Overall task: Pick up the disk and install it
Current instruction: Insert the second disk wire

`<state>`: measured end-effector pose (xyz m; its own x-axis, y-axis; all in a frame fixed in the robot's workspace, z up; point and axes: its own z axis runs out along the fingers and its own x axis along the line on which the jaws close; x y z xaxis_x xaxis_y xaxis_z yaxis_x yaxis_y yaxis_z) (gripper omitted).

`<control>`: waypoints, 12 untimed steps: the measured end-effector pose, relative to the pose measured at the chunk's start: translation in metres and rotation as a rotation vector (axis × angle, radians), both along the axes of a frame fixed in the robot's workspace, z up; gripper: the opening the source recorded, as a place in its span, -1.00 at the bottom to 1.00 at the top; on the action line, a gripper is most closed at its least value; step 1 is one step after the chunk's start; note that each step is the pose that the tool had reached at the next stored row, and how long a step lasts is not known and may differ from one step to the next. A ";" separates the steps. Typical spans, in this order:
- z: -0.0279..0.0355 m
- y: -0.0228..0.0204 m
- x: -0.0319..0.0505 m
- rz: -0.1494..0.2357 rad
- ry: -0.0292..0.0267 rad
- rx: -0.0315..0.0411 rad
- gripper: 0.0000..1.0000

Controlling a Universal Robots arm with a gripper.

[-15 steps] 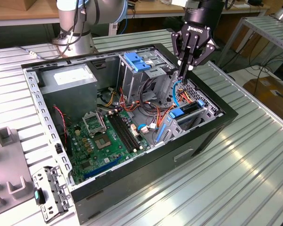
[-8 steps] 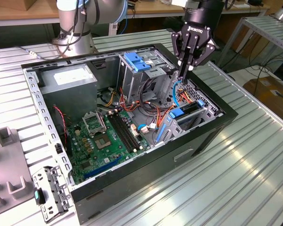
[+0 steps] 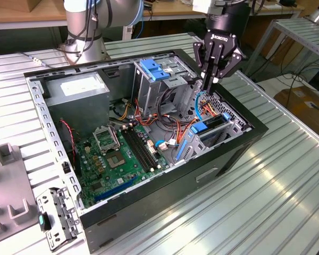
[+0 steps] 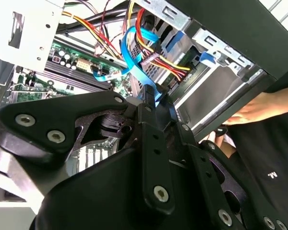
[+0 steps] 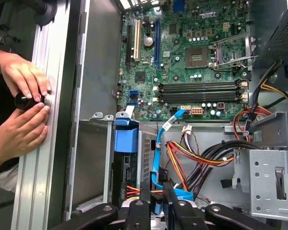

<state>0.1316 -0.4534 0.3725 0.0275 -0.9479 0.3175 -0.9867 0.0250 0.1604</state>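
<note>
Disk [image 3: 208,129] already seated in its bay in the case [image 3: 255,138]; tool [image 3: 211,79] hovers above, fingers slightly apart, holding nothing.

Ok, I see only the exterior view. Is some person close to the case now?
Observer: Yes. In the first wrist view a person's hands hold a small black knob on the table rail, outside the case wall.
Operator: And the disk, does the robot's hand hold it?
Observer: It seems not. There the disk stands in its bay, and the robot's hand is beside it, at the thin blue cable.
</note>
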 end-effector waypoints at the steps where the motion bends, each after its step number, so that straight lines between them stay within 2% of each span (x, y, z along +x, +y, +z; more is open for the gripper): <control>1: -0.0005 0.0001 0.0004 -0.001 -0.0001 -0.0043 -0.50; 2: -0.0010 0.0001 0.0010 -0.003 -0.0001 -0.0132 -0.50; 3: -0.0016 0.0007 0.0023 -0.007 -0.0001 -0.0265 -0.50; 5: -0.0015 0.0019 0.0024 -0.008 0.0000 -0.0285 -0.50; 10: 0.0031 0.0020 0.0024 -0.009 0.0003 -0.0285 -0.50; 12: 0.0032 0.0021 0.0025 -0.009 0.0005 -0.0282 -0.50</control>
